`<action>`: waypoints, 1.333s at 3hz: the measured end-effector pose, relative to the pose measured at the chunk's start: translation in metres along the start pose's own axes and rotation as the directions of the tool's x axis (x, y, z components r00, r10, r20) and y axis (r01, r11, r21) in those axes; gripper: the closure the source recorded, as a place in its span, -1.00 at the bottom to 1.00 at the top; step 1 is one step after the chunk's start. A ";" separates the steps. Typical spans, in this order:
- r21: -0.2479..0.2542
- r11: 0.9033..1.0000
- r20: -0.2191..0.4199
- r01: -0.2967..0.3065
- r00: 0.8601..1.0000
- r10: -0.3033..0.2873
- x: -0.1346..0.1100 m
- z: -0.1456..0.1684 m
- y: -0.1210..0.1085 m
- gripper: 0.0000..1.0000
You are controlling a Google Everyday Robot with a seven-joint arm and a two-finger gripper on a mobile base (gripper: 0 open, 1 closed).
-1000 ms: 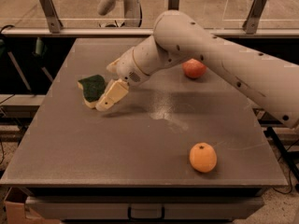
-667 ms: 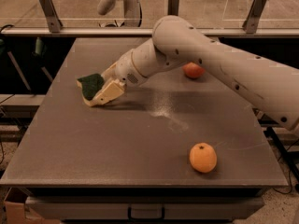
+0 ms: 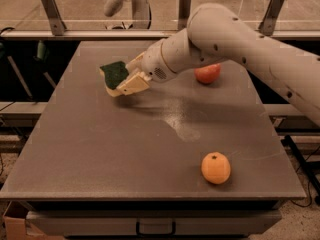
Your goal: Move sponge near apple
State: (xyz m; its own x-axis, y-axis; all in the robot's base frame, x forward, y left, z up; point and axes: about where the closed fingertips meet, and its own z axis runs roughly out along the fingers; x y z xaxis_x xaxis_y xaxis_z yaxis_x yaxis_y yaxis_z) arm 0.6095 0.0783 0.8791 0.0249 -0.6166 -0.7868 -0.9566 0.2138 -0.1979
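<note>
So your gripper [image 3: 121, 82] is over the far-left part of the surface [image 3: 100, 149] as the camera sees it. The jaws look closed on the sponge [image 3: 114, 73], which is tilted green side up and, judging by the shadow, just off the surface, so I'd guess it's being carried rather than dragged. The apple [image 3: 207, 74] sits to the right, half hidden behind the arm, well apart from the sponge. Don't confuse it with the orange fruit [image 3: 216, 168] up front.
</note>
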 end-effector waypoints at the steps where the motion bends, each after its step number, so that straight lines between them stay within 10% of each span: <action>1: 0.138 0.990 -0.033 0.031 0.999 -0.026 0.002 -0.068 -0.032 1.00; 2: 0.291 0.954 -0.055 0.065 0.997 -0.051 0.005 -0.149 -0.077 1.00; 3: 0.291 0.954 -0.055 0.066 0.997 -0.052 0.005 -0.149 -0.077 1.00; 4: 0.358 0.928 -0.093 0.105 0.993 -0.076 0.014 -0.171 -0.104 1.00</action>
State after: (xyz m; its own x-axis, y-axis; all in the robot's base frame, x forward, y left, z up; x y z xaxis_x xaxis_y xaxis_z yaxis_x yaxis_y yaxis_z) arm 0.6597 -0.0818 0.9884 0.0708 -0.6987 -0.7119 -0.7811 0.4051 -0.4752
